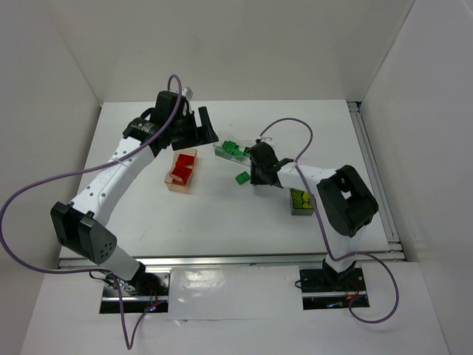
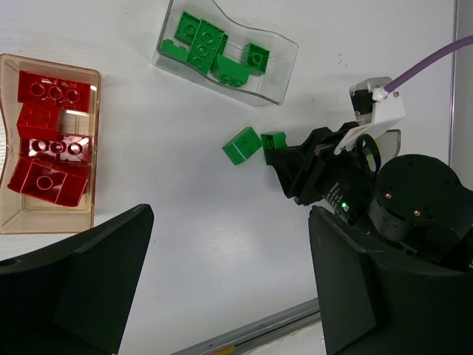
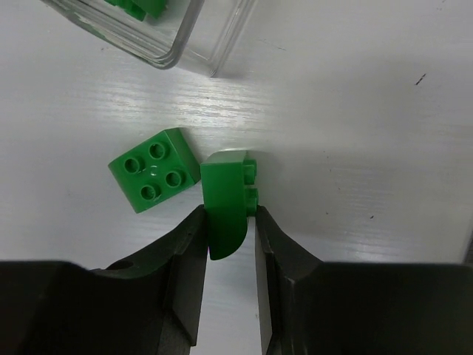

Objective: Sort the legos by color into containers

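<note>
Your arm bases sit at the bottom edge of the top view. From there the left arm [image 1: 111, 177] reaches up and to the right across the table [image 1: 222, 222], its wrist bent downward. That puts the left gripper [image 1: 196, 129] over the far side, just beyond the tan tub [image 1: 194, 174], with its jaws wide apart and nothing between them. The right arm [image 1: 347, 200] folds back on itself (elbow near the right edge) and points its forearm leftward. The right gripper [image 1: 253, 176] is low, between the clear tub [image 1: 219, 154] and the dark grey tub [image 1: 299, 214], which holds yellow-green bricks [image 1: 299, 197].

From the left wrist you look down at a slant between two dark fingers [image 2: 81, 288]. Red bricks [image 2: 48, 140] lie in the tan tub at left and green bricks [image 2: 207, 48] in the clear tub at top. The right gripper comes in from the right, pinching a curved green brick [image 2: 273, 140] just beside a loose green brick [image 2: 242, 144] on the table.

From the right wrist you see both fingers [image 3: 185, 259] pressed against the curved green brick's sides, with its studs facing right and its rounded end toward the camera. The loose green brick lies studs up, with one corner touching or almost touching the held one (hard to tell which). A corner of the clear tub shows at top left.
</note>
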`<state>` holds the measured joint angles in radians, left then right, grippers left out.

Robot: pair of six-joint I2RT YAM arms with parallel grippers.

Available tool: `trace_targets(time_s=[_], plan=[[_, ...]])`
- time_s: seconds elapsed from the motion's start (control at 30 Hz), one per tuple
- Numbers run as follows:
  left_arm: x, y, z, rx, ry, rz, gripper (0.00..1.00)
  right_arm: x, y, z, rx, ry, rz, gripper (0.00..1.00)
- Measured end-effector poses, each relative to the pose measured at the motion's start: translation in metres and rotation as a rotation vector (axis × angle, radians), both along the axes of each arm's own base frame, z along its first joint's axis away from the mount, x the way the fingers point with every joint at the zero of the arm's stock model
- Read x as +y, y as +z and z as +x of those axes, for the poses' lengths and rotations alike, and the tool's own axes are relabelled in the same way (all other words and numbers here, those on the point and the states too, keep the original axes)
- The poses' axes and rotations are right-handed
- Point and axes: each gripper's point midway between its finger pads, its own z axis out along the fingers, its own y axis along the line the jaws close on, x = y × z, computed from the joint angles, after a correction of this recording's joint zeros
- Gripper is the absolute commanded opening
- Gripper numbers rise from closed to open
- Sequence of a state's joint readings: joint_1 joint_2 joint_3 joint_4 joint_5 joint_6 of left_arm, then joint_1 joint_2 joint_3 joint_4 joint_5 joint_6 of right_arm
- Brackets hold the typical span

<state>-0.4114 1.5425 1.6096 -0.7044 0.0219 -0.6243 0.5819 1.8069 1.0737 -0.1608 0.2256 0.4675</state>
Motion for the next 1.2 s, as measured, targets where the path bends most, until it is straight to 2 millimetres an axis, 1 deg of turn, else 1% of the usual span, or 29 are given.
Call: trace_targets(time_s=[0.07, 0.13, 0.2, 0.27, 0.37, 0.43, 0.5, 0.53, 0.57, 0.63, 0.67, 0.73, 0.8, 0.87, 0.9, 0.93, 0.97, 1.0, 1.03, 1.07, 1.2], plan=[[0.0, 0.0, 0.0, 0.0, -0.002, -0.001, 0.94, -0.001, 0.005, 0.001, -0.011, -0.004, 0.001, 0.22], [-0.002, 0.0, -0.001, 0.001, -0.008, -0.006, 0.94, -0.001, 0.015, 0.003, -0.034, -0.007, 0.01, 0.21], [-0.003, 0.001, -0.002, 0.002, -0.015, -0.012, 0.94, -0.001, 0.028, 0.005, -0.063, -0.009, 0.02, 0.21], [-0.003, 0.003, -0.002, -0.001, -0.016, -0.015, 0.94, 0.001, 0.05, 0.011, -0.109, -0.008, 0.039, 0.21], [-0.002, 0.008, -0.004, -0.012, -0.017, -0.021, 0.93, 0.01, 0.079, 0.027, -0.176, 0.0, 0.067, 0.21], [-0.002, 0.013, -0.006, -0.021, -0.021, -0.029, 0.93, 0.019, 0.098, 0.042, -0.219, 0.006, 0.082, 0.21], [-0.001, 0.019, -0.009, -0.034, -0.024, -0.039, 0.93, 0.029, 0.112, 0.057, -0.255, 0.01, 0.098, 0.21], [0.0, 0.022, -0.01, -0.041, -0.021, -0.042, 0.93, 0.033, 0.116, 0.064, -0.267, 0.014, 0.103, 0.21], [0.001, 0.025, -0.011, -0.049, -0.02, -0.045, 0.93, 0.037, 0.117, 0.07, -0.273, 0.018, 0.106, 0.21], [0.005, 0.03, -0.012, -0.062, -0.014, -0.051, 0.93, 0.045, 0.111, 0.08, -0.269, 0.027, 0.103, 0.25], [0.007, 0.032, -0.013, -0.067, -0.011, -0.053, 0.93, 0.048, 0.105, 0.084, -0.261, 0.03, 0.1, 0.33], [0.01, 0.035, -0.014, -0.075, -0.003, -0.056, 0.93, 0.054, 0.089, 0.092, -0.241, 0.035, 0.087, 0.62], [0.014, 0.036, -0.014, -0.079, 0.007, -0.056, 0.93, 0.057, 0.075, 0.096, -0.217, 0.036, 0.078, 0.7], [0.017, 0.035, -0.014, -0.077, 0.012, -0.055, 0.93, 0.057, 0.066, 0.094, -0.2, 0.042, 0.067, 0.7], [0.018, 0.033, -0.013, -0.075, 0.016, -0.054, 0.93, 0.056, 0.064, 0.093, -0.198, 0.041, 0.065, 0.69], [0.019, 0.032, -0.013, -0.071, 0.018, -0.053, 0.93, 0.054, 0.066, 0.091, -0.205, 0.038, 0.067, 0.66], [0.02, 0.03, -0.013, -0.067, 0.02, -0.052, 0.93, 0.05, 0.066, 0.086, -0.206, 0.035, 0.063, 0.61], [0.02, 0.028, -0.014, -0.063, 0.019, -0.052, 0.93, 0.045, 0.068, 0.08, -0.208, 0.032, 0.058, 0.59], [0.02, 0.026, -0.014, -0.058, 0.019, -0.051, 0.93, 0.04, 0.071, 0.074, -0.212, 0.029, 0.057, 0.59], [0.02, 0.026, -0.014, -0.055, 0.019, -0.05, 0.93, 0.031, 0.075, 0.06, -0.213, 0.027, 0.057, 0.59], [0.019, 0.024, -0.015, -0.052, 0.013, -0.054, 0.93, 0.021, 0.089, 0.035, -0.227, 0.031, 0.071, 0.69]])
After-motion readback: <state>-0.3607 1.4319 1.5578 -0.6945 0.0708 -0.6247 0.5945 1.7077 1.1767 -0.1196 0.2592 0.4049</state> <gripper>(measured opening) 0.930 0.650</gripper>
